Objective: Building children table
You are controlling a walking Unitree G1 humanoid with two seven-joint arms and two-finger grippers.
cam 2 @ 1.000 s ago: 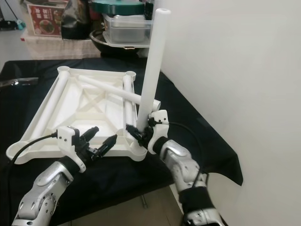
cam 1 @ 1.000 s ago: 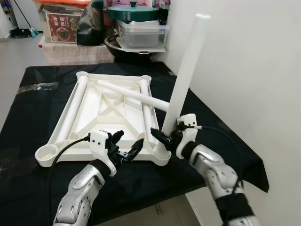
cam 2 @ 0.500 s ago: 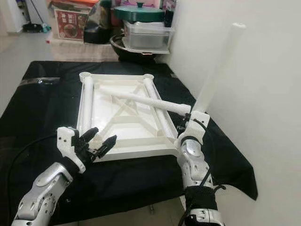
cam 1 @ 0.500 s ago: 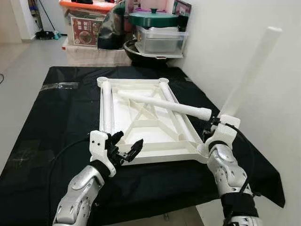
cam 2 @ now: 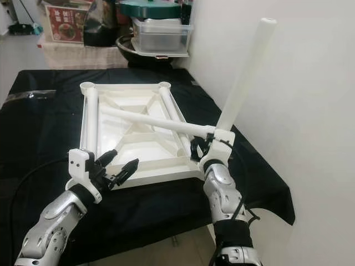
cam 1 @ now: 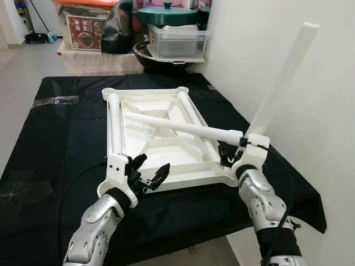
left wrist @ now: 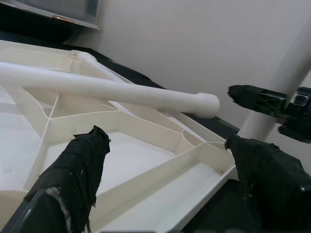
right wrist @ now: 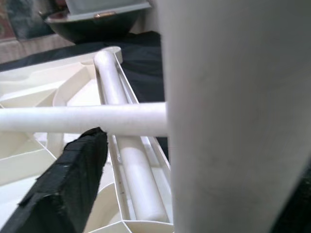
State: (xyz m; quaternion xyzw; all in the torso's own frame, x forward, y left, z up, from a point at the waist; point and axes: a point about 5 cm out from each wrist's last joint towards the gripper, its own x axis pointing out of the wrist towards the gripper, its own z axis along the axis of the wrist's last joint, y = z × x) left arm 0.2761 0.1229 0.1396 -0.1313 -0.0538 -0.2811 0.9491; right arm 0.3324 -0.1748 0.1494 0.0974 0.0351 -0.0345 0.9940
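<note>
Right gripper [cam 1: 230, 157] is open beside the tilted leg [cam 1: 280, 83] above the tabletop [cam 1: 166, 145] corner socket; seat it next. Left gripper [cam 1: 148, 173] hovers, fingers apart.

White plastic tabletop [cam 1: 161, 145] lies upside down at the centre of the frame, ribbed underside up, round sockets at its corners. 2 white legs lie flat along its long sides: one on the left [cam 1: 115, 126], one on the right [cam 1: 191, 121]. A 3rd leg [cam 1: 183, 127] lies diagonally across them, threaded end toward the right. The 4th leg [cam 1: 282, 82] stands tilted at the right of the frame, rising toward the upper right, its base by the near right corner socket.
</note>
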